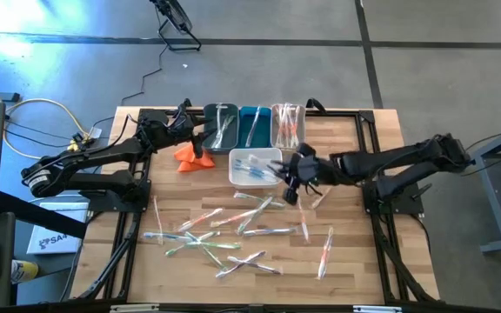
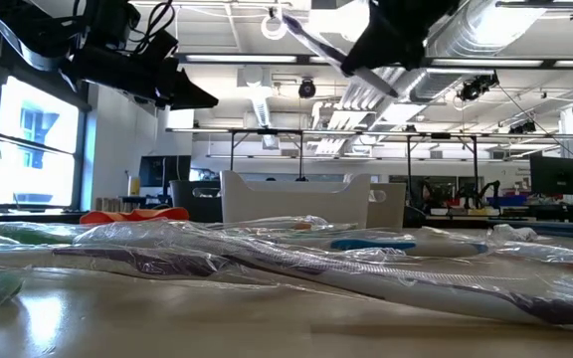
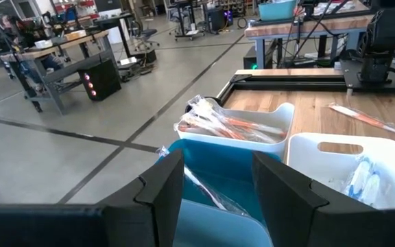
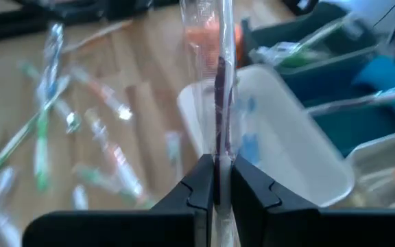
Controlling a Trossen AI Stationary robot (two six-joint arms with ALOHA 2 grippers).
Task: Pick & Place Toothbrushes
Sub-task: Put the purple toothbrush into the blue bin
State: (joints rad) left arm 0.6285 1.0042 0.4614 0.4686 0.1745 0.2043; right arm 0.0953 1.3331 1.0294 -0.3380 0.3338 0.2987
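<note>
Many wrapped toothbrushes [image 1: 220, 230] lie scattered flat on the wooden table. A green bin [image 1: 222, 126], a blue bin [image 1: 255, 126] and a clear bin [image 1: 287, 124] with orange brushes stand in a row at the far edge. A white bin [image 1: 255, 167] with blue brushes stands in front of them. My right gripper [image 1: 290, 183] hovers at the white bin's right end, shut on one wrapped toothbrush [image 4: 219, 82] with a dark handle. My left gripper [image 3: 218, 185] waits open beside the green bin, with nothing between its fingers. My right gripper pinches the wrapped toothbrush [image 4: 219, 147] between its two fingers, which lie along it. The brush sticks out forward past the fingertips, over the white bin. It is lifted clear of the table; in the low view it [image 2: 311, 45] slants upward from the gripper.
An orange folded cloth [image 1: 194, 156] lies left of the white bin. Black frame rails [image 1: 381, 217] run along the table's sides. One orange brush [image 1: 324, 252] lies apart at the near right. Cables and a box sit off the table's left.
</note>
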